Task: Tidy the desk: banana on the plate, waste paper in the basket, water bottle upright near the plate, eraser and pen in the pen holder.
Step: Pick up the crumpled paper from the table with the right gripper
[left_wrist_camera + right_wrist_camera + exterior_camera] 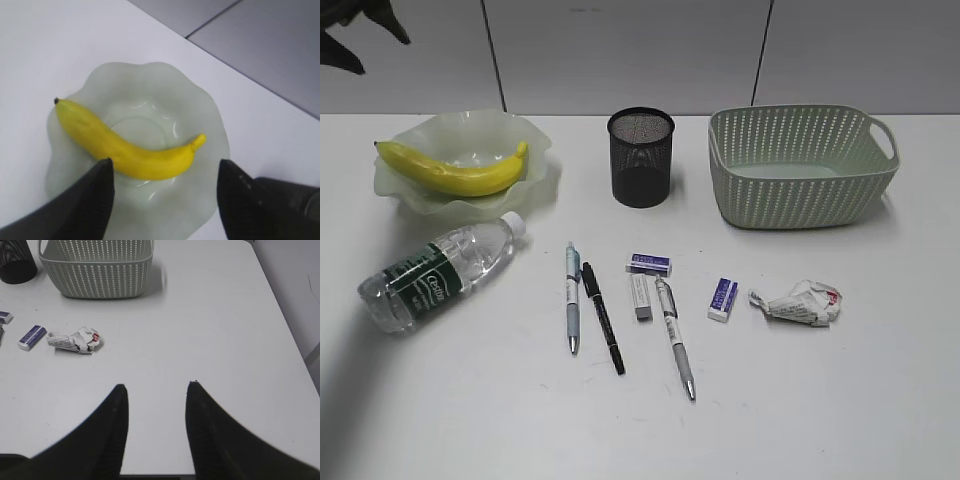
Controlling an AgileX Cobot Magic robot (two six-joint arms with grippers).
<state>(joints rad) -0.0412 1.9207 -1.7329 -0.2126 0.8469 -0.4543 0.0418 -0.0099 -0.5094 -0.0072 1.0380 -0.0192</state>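
Note:
The banana (455,172) lies in the wavy green plate (534,190) at the back left of the desk (840,400). My left gripper (165,162) hangs open and empty above it, clear of the banana (125,150) and the plate (200,100); it shows dark in the exterior view's top left corner (355,35). The water bottle (440,272) lies on its side in front of the plate. The waste paper (800,303) lies in front of the basket (800,195). Three pens (572,297) and three erasers (649,264) lie before the pen holder (641,157). My right gripper (156,385) is open and empty over bare desk.
In the right wrist view the waste paper (75,341) and one eraser (31,336) lie far left of the jaws, the basket (97,275) beyond them. The desk's right edge (290,330) runs close by. A grey panelled wall stands behind the desk.

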